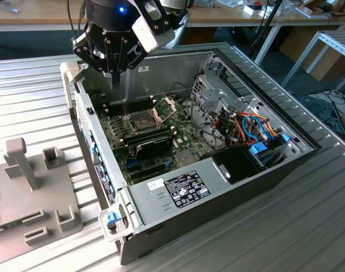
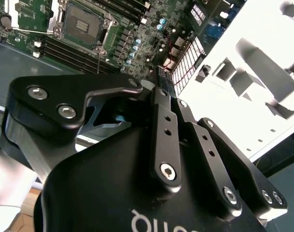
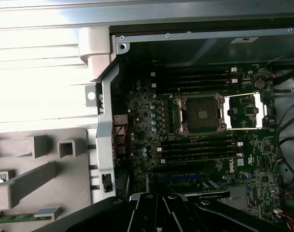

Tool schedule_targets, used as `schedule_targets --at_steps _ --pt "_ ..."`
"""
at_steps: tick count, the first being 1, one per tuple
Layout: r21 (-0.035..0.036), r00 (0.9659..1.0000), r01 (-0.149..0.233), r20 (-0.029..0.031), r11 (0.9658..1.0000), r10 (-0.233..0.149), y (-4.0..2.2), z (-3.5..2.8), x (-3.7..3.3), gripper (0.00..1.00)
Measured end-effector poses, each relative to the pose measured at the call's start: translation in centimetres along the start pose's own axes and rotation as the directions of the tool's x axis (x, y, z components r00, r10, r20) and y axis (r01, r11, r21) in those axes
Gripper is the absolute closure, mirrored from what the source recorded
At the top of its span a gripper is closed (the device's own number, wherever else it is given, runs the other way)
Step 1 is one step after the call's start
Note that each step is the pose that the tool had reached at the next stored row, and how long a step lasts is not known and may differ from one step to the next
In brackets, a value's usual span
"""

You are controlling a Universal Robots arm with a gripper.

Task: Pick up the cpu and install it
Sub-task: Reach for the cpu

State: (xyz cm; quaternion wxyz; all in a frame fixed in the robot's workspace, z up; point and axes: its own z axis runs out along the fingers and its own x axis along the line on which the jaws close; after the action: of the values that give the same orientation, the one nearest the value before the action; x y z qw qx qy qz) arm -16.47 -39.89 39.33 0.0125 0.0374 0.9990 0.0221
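Note:
The cpu is out of view. The open computer case (image 1: 161, 195) lies on the ribbed table with its green motherboard (image 1: 118, 139) exposed. The motherboard's socket (image 1: 141, 120) (image 3: 202, 115) (image 2: 81, 24) shows a dark, bare centre. Its hinged metal frame (image 1: 166, 106) (image 3: 243, 112) is flipped open beside it. My gripper (image 1: 116, 82) (image 2: 163, 84) hangs above the case's far corner, at the exterior view's left, well above the board and off to one side of the socket. Its fingers (image 2: 159, 125) are shut close together, and I see nothing between them.
A power supply (image 1: 183, 187) fills the near end of the case. A drive cage with orange and blue cables (image 1: 248, 127) stands at the exterior view's right. A grey fixture plate (image 1: 30, 192) with upright holders lies outside the case and carries a green memory module (image 3: 11, 217).

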Motion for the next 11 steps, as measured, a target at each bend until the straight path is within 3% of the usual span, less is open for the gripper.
schedule_targets --at_steps 11 --pt "0.0 1.0 0.0 -0.0001 1.0 0.0 -0.05 -0.02 0.68 0.89"
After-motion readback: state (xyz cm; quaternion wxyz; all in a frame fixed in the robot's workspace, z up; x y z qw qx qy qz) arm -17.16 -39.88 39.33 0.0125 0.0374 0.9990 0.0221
